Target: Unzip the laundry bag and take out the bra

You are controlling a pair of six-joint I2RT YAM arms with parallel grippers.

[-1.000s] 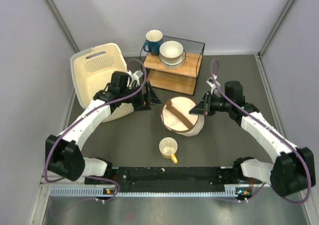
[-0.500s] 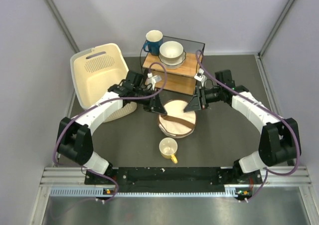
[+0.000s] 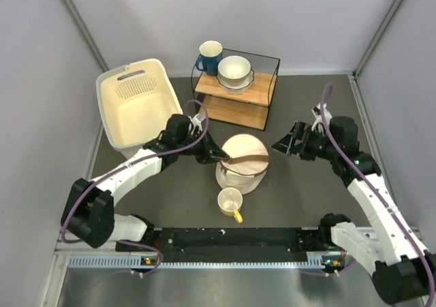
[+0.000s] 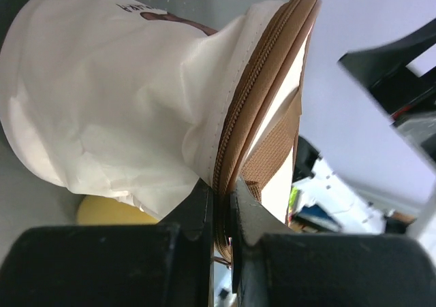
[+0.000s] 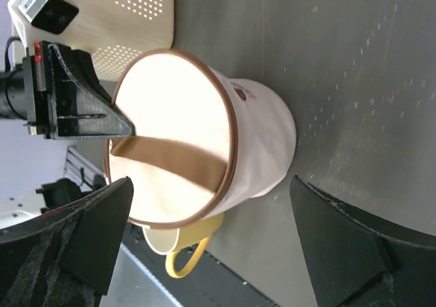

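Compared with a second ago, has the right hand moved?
Yes. The right hand has pulled back rightward off the laundry bag, now right of the wooden shelf's near corner.

Cream basket (image 3: 116,120), yellow mug (image 3: 230,203), shelf (image 3: 261,93) holding blue mug (image 3: 208,56) and bowl (image 3: 234,69).

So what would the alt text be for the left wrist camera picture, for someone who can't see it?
Close up, the black left gripper clamps the brown zipped rim of the cream fabric laundry bag. A brown strap runs across the bag's lid, and part of a yellow mug shows beneath the bag.
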